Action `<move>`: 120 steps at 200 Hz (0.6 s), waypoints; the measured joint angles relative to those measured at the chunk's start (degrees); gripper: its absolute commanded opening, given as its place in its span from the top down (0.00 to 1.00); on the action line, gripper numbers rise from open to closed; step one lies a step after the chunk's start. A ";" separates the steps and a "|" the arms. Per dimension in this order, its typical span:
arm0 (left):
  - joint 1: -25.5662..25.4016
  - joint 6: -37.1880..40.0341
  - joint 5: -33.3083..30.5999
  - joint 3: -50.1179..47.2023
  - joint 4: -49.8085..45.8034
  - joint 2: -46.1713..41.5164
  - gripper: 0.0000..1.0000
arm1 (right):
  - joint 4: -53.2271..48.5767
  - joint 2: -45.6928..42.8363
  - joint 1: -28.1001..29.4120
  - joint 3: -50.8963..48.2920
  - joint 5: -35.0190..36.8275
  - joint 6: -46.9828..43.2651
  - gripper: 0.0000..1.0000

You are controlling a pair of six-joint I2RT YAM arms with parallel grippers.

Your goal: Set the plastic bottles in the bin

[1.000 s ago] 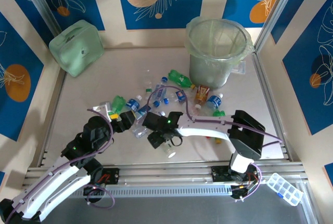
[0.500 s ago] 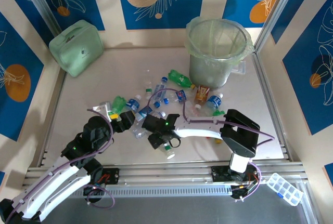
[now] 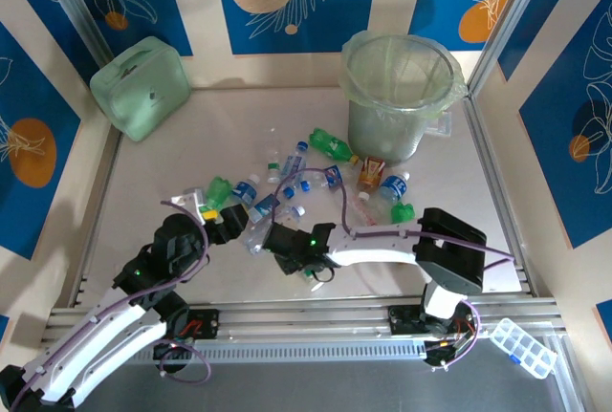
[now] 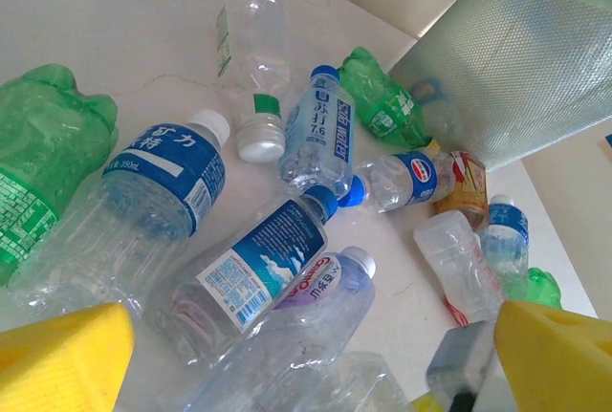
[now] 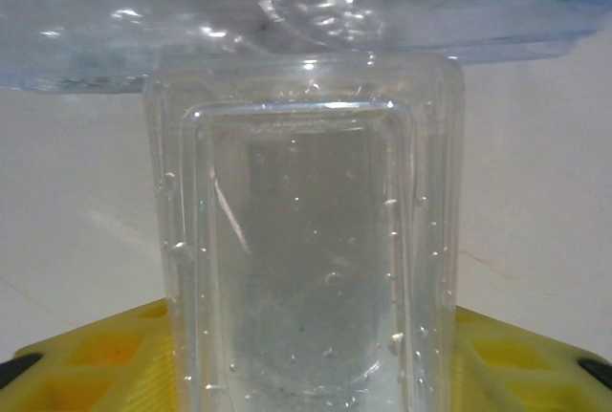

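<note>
One clear bottle (image 5: 306, 221), light, thin-walled and likely slippery, was pinched across its body by the right gripper (image 5: 306, 364); the left gripper (image 4: 316, 355) gaped wide, empty.

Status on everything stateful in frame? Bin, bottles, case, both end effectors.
bin: upright, open top, bag-lined
plastic bottles: crushed, lying loose on the table
right end effector: shut on a clear bottle
clear bottle: gripped; lifted or not, can't tell
left end effector: open, empty, above the bottles
mint-green case: closed
</note>
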 measured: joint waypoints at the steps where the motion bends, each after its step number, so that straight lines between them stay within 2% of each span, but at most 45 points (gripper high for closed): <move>1: 0.00 0.00 0.00 0.00 0.00 0.00 0.03 | 0.00 -0.20 -0.04 -0.20 0.11 -0.02 0.50; 47: 0.00 0.02 0.20 -0.17 0.02 0.15 0.04 | -0.68 -8.52 0.07 -5.18 1.64 0.24 0.51; 94: 0.00 0.02 1.53 -0.46 0.63 0.17 0.05 | -3.41 -27.67 0.55 -5.70 5.18 -1.38 0.53; 120: 0.00 0.15 2.14 -0.50 0.85 0.46 0.06 | -6.14 -37.07 -1.38 -1.81 7.32 -5.40 0.55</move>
